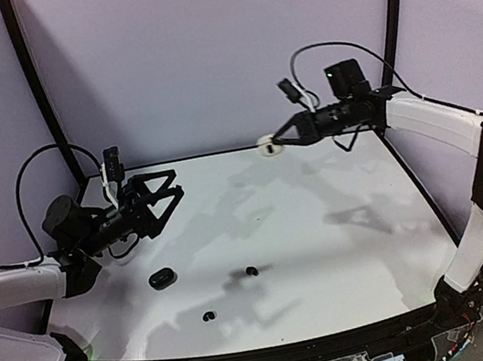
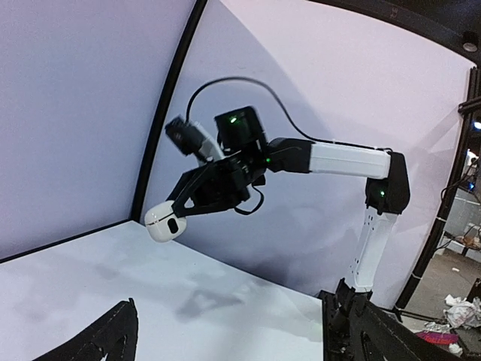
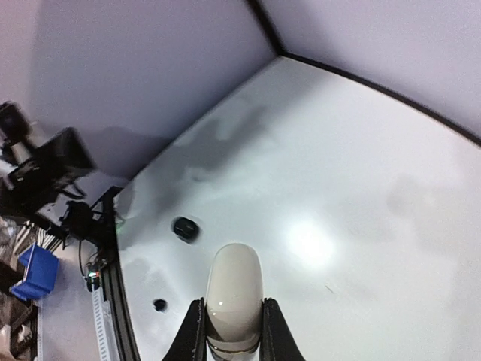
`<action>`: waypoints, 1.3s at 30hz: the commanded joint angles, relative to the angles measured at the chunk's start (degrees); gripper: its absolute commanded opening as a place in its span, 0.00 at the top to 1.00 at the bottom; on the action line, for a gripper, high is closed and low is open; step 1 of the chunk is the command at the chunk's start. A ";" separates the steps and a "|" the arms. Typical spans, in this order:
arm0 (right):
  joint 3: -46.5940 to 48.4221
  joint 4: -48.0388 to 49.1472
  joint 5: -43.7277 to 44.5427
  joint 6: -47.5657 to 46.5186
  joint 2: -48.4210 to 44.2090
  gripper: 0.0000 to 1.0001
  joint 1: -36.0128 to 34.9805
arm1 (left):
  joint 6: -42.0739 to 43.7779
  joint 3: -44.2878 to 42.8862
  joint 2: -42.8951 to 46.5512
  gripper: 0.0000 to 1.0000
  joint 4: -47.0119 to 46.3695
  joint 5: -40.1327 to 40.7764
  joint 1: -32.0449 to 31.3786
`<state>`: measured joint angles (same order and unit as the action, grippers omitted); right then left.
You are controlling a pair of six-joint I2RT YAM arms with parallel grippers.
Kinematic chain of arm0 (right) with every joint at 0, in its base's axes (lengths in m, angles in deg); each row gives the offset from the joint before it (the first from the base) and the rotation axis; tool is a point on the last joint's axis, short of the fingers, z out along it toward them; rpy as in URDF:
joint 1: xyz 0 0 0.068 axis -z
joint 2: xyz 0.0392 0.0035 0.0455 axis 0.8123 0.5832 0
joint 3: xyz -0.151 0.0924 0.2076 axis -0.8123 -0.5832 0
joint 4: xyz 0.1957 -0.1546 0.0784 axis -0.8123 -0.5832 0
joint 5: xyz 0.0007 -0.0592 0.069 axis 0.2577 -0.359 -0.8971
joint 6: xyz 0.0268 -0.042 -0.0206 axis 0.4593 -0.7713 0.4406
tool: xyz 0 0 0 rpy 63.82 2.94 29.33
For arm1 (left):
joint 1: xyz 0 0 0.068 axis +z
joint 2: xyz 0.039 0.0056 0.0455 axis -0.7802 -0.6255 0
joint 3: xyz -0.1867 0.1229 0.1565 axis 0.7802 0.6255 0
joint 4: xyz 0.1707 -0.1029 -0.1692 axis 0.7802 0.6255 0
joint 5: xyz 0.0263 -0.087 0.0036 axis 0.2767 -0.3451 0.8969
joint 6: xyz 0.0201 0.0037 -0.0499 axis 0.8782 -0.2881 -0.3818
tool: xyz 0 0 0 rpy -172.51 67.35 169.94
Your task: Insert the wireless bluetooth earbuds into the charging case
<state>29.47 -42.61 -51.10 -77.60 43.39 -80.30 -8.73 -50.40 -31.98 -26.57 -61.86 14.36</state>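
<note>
The right claw [image 1: 275,142] is pinched narrow on a white charging case [image 1: 266,149] and holds it in the air above the far edge of the surface [image 1: 347,255]. The left claw [image 1: 168,207] hangs over the left side with its jaws spread wide and nothing between them. A black earbud [image 1: 252,271] lies near the middle of the surface and a second black earbud [image 1: 209,315] nearer the front edge, both well apart from the claws, with a black charging case [image 1: 161,278] to their left.
</note>
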 commanded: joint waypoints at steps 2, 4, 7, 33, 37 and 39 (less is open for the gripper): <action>-2.05 -8.13 -6.61 -8.19 5.94 1.00 10.90 | 3.77 0.88 2.35 0.01 4.02 1.15 -0.07; -0.74 -10.49 -8.45 -10.64 10.37 1.00 15.19 | 3.97 0.92 2.63 0.01 4.54 1.04 -0.07; 1.22 -12.68 -10.24 -12.70 15.77 1.00 18.61 | 4.07 0.91 2.80 0.01 5.34 0.99 -0.07; 9.87 -16.77 -10.52 -12.01 38.10 0.91 25.45 | 5.68 1.47 2.61 0.01 5.58 0.05 -0.07; 13.84 -18.91 -6.31 -11.22 39.22 0.79 25.43 | 5.49 1.57 2.46 0.01 5.38 0.15 -0.07; 15.25 -20.46 -4.24 -11.27 39.69 0.76 25.45 | 5.40 1.60 2.50 0.01 5.32 0.15 -0.07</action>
<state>41.17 -60.45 -60.49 -89.41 81.38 -54.69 -3.87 -49.87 -30.21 -22.18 -61.19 14.36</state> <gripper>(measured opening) 0.211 0.987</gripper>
